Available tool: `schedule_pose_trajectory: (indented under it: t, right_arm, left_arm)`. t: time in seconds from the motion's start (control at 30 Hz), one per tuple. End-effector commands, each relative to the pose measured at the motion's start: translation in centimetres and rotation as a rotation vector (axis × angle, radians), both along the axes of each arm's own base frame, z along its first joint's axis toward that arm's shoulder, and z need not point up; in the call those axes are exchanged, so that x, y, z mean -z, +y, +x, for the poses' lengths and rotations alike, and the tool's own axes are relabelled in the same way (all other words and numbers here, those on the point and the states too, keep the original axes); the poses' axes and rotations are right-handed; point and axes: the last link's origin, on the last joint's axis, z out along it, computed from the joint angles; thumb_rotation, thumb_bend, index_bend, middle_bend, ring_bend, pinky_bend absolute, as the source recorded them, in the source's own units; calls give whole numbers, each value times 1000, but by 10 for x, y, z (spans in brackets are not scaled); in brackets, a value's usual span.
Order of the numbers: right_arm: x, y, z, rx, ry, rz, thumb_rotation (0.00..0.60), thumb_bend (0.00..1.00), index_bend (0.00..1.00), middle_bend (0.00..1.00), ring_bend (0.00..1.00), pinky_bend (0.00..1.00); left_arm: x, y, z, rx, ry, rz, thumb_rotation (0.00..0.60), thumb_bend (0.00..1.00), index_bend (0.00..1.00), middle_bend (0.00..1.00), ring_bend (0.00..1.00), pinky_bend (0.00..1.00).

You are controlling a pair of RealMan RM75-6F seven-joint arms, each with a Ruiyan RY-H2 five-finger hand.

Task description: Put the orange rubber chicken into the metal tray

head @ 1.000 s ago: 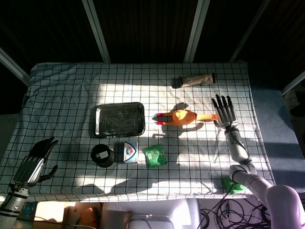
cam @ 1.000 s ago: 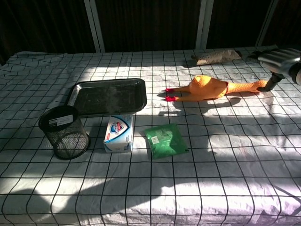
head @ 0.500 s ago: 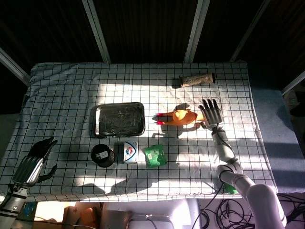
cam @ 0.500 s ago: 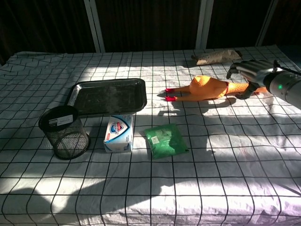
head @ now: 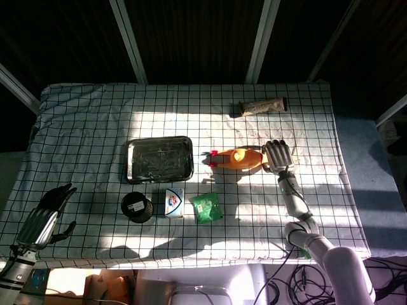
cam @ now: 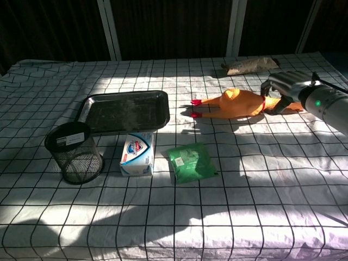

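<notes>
Orange rubber chicken [cam: 237, 103] on cloth | neck gripped by right hand [cam: 281, 87]

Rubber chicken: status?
Right hand closed on orange rubber chicken at its neck end. Left hand open, idle. Metal tray empty; path clear.

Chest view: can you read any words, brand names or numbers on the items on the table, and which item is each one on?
No text reads clearly.
Small white box: blue and red logo on top, lettering too blurred to read.
Black mesh cup: white label on the rim, print too small to read.
Green packet: faint marking only, unreadable.
Brown tube: no legible print.
Orange rubber chicken and metal tray: no text visible.
</notes>
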Motion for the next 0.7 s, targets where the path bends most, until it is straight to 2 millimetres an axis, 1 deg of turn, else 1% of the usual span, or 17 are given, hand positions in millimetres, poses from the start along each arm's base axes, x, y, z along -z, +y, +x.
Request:
schedule_pose_trajectory:
  t: [0.03,0.1,0.2,0.33,0.4,0.53,0.6,0.7]
  right_arm:
    - [-2,2,-2,-16,4,-10,600,330,716,429,441,550]
    - [-3,6,-4,-37,-5,-13,600,358,772,495,566,690]
    - [-7,13,-6,-87,-14,-22,600,399,823,569,647,783]
    - [-11,25,-6,-165,-31,-11,600,442,878,636,716,858]
    - [-14,30,-5,-210,-36,-3,600,449,886,659,738,883]
    - [-23,45,3,-331,-49,14,600,456,890,664,743,890]
    - [-30,56,12,-416,-61,20,600,456,892,665,743,890]
    - [-39,67,24,-491,-98,21,600,456,893,666,743,891]
  left_arm:
    - [-1,0,1,3,-1,3,600,390,0,0,0,83]
    - [-1,0,1,2,-1,5,600,390,0,0,0,83]
    - [-1,0,0,0,-2,4,600,390,0,0,0,83]
    - [-1,0,0,-5,-3,0,600,389,0,0,0,83]
    - [-1,0,0,-6,-3,0,600,389,0,0,0,83]
    - [-3,0,1,-1,-6,4,600,389,0,0,0,83]
    - [-5,0,3,14,-14,14,600,389,0,0,0,83]
    - [-7,0,4,35,-29,22,600,392,0,0,0,83]
